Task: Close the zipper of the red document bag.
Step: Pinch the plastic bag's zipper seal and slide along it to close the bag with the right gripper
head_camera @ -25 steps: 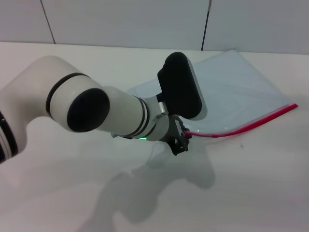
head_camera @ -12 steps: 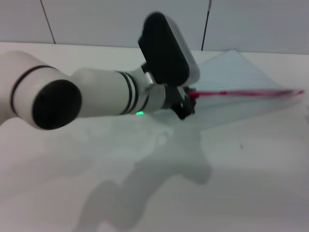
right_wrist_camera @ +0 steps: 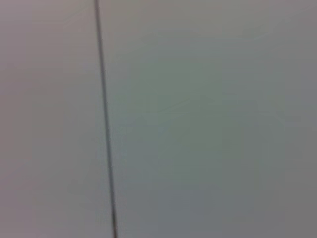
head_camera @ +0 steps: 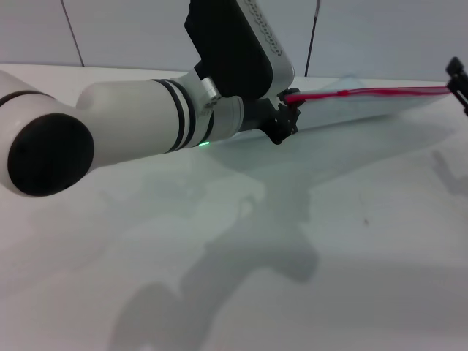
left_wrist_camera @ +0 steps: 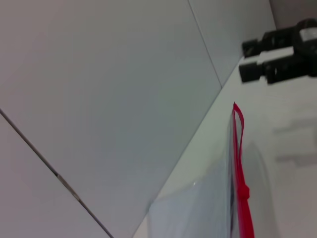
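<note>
Head view, entry: one translucent pale blue-grey plastic document bag (head_camera: pixel 365 111), its red-edged side lifted off one white table (head_camera: pixel 351 248); one bright red zipper strip (head_camera: pixel 365 93). My left gripper (head_camera: pixel 287 117) is clenched on the zipper's near end. Right gripper (head_camera: pixel 458 79) moves by the far end, jaws unreadable. Step: tensioning; next, I judge, a far-end grasp.

Head view downward; wrist views wallward

You are looking at a plain pale grey wall panel (right_wrist_camera: pixel 208 119) that fills the right wrist view. A thin dark seam (right_wrist_camera: pixel 104 119) runs nearly straight from top to bottom, left of centre.
</note>
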`<control>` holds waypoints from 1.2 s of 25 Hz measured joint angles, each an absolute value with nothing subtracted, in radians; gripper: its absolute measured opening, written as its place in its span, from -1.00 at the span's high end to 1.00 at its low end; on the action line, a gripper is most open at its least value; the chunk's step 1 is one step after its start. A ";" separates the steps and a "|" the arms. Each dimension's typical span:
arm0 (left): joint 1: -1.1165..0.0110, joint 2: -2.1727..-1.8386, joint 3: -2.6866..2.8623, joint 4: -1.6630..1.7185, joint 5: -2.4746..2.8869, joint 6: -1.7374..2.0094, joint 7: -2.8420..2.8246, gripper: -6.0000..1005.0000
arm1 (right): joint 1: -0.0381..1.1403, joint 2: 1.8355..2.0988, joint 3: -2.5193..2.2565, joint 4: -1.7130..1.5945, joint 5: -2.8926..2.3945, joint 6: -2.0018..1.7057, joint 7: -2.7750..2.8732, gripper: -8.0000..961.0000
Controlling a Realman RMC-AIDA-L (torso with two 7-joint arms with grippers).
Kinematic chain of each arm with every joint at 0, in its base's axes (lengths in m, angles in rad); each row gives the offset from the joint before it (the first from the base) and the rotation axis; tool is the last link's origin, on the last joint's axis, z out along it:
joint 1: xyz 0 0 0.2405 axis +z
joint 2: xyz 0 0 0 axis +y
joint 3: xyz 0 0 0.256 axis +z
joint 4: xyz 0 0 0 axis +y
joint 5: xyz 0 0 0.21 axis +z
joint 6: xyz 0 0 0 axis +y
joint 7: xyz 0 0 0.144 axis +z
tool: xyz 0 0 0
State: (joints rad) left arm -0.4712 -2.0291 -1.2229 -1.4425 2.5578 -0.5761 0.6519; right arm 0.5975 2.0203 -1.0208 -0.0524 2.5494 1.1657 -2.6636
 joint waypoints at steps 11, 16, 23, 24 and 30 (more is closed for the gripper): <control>-0.468 -2.030 -1.224 -1.446 2.559 -0.575 0.663 0.88 | 0.518 2.011 -1.138 -0.393 2.306 1.013 -2.351 -0.57; -0.462 -2.029 -1.226 -1.445 2.559 -0.556 0.664 0.88 | 0.457 2.022 -1.136 -0.616 2.085 0.982 -2.196 -0.57; -0.460 -2.028 -1.226 -1.445 2.559 -0.554 0.671 0.88 | 0.435 2.024 -1.146 -0.839 1.797 1.000 -1.951 -0.57; -0.460 -2.028 -1.226 -1.446 2.559 -0.554 0.673 0.88 | 0.431 2.026 -1.153 -0.876 1.752 1.001 -1.925 -0.57; -0.462 -2.028 -1.226 -1.446 2.559 -0.554 0.676 0.88 | 0.433 2.032 -1.219 -0.989 1.581 0.979 -1.855 -0.57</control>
